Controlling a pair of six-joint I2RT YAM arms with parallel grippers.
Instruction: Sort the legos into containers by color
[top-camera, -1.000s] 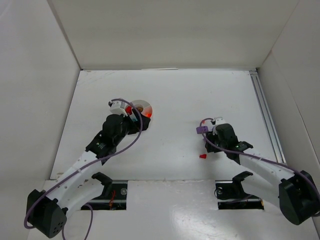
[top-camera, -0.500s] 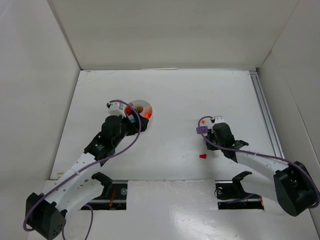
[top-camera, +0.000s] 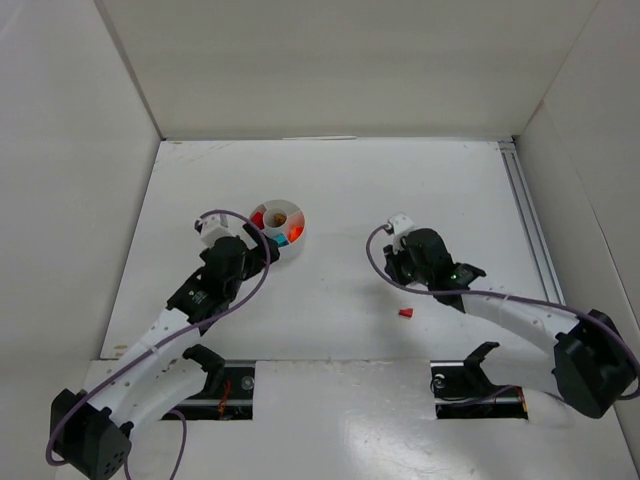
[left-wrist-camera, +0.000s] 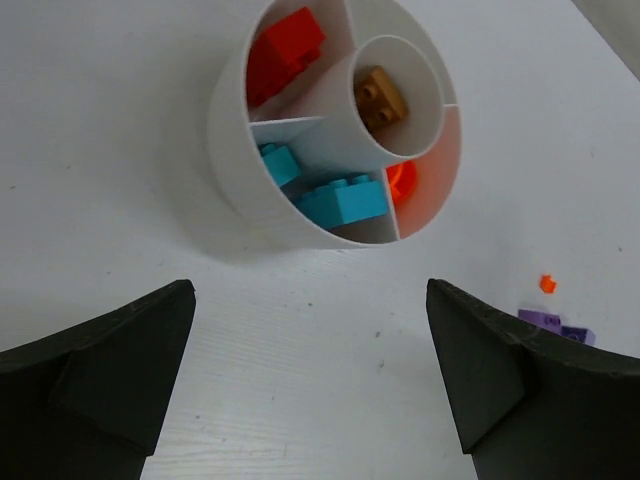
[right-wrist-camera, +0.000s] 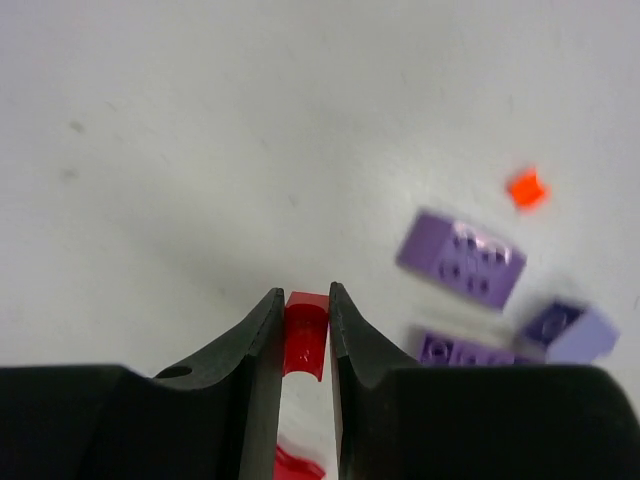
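Red plastic sits pinched between the closed jaws of the right gripper (right-wrist-camera: 303, 296): a small held red brick (right-wrist-camera: 305, 340), caught only at the very tips. Beyond it on the tabletop (right-wrist-camera: 150, 150) lie several purple bricks (right-wrist-camera: 460, 258) and a tiny orange piece (right-wrist-camera: 525, 187). The top view shows a loose red piece (top-camera: 405, 313) near that arm.

The divided white dish (left-wrist-camera: 240, 170) stands well to the left, just ahead of the left gripper (left-wrist-camera: 308, 285), whose jaws gape wide with nothing in them. One wedge holds a sorted red brick (left-wrist-camera: 290, 45) and the next holds teal bricks (left-wrist-camera: 340, 200). A third holds an orange brick (left-wrist-camera: 400, 182), and a brown brick (left-wrist-camera: 380, 95) sits in the hub.

The step in hand looks like the carry to the dish. With so shallow a hold, a steady squeeze and a smooth lift clear of the purple bricks matter. The release should come low over the red wedge, well centred, since teal lies next door. The left arm should give way first.
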